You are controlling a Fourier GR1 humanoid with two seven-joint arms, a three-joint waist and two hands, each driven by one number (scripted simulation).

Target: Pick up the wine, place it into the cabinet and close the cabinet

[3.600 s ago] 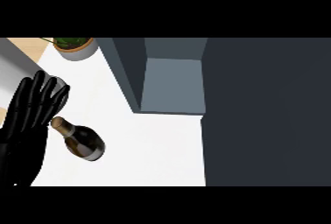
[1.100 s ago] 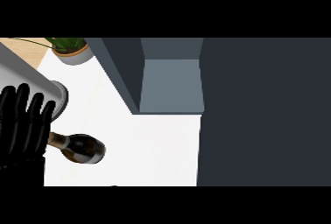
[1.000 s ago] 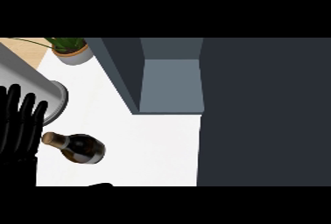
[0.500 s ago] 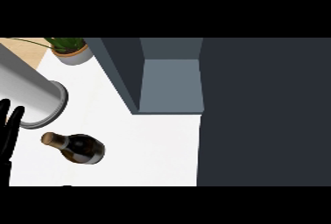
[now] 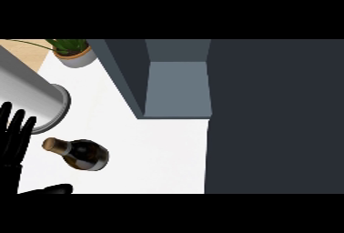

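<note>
The wine bottle (image 5: 79,154) stands upright on the white counter (image 5: 158,154) at lower left, its long axis running from the cork end at upper left down to the dark base at lower right. The left robot hand (image 5: 13,145) sits just left of the neck at the view's left edge, fingers straight and spread, holding nothing and apart from the glass. No right robot hand shows, so the left looks the nearer one for the pickup. The open cabinet (image 5: 176,88) stands up and to the right, well apart from the bottle
</note>
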